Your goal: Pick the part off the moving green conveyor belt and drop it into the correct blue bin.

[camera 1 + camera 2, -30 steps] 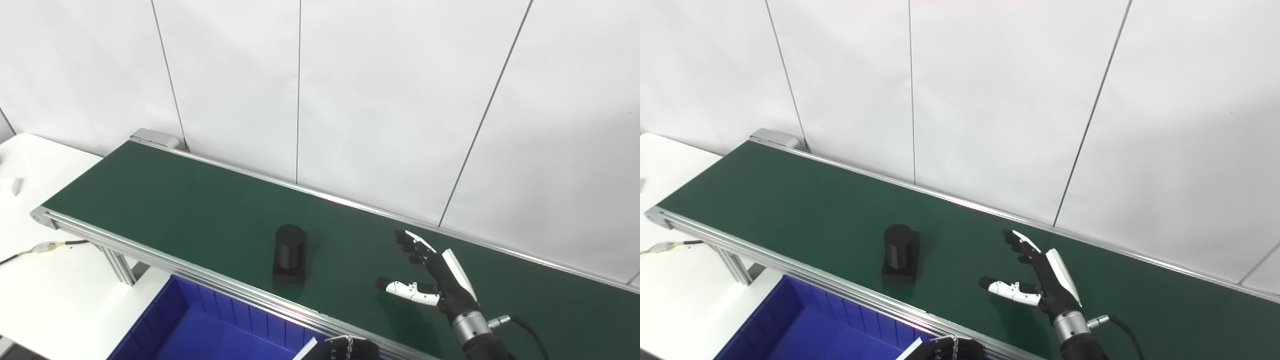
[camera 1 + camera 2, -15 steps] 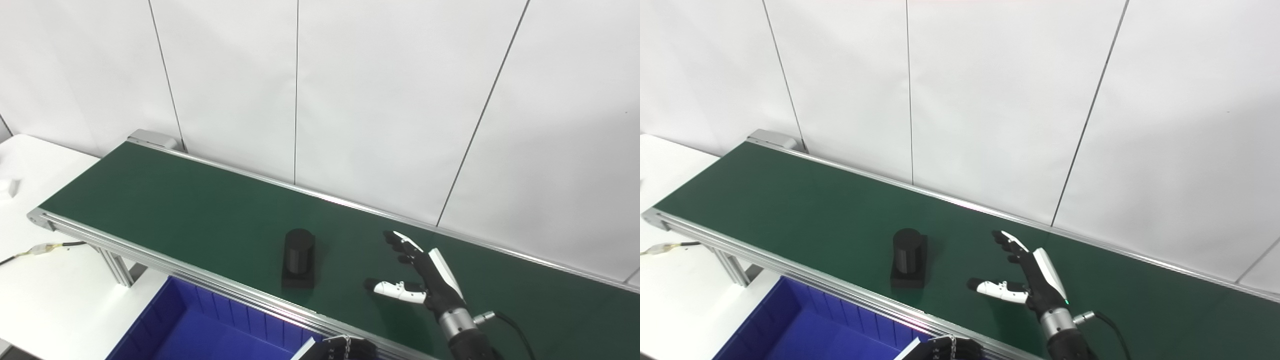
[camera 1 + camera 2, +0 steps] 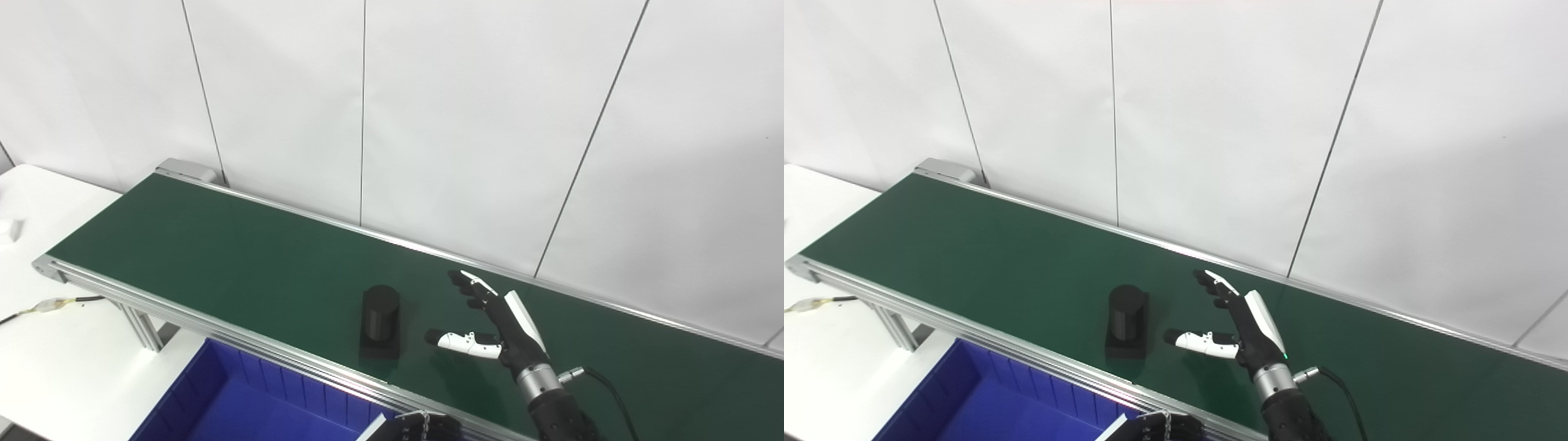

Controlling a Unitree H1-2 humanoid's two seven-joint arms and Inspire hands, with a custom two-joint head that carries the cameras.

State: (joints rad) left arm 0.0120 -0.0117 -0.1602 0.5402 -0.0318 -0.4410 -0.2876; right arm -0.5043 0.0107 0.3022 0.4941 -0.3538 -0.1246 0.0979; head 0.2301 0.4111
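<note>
While the matte black part [image 3: 380,321], a short cylinder standing upright on a flat rectangular base, sits on the smooth dark green conveyor belt [image 3: 233,257] near its ribbed aluminium front rail, the right hand [image 3: 499,324] hovers just beside it, fingers spread and thumb jutting toward it, holding nothing. The left hand [image 3: 422,427] barely shows at the bottom edge; I cannot tell its state. Below lies a glossy blue bin [image 3: 245,404], beside a white table [image 3: 55,355].
</note>
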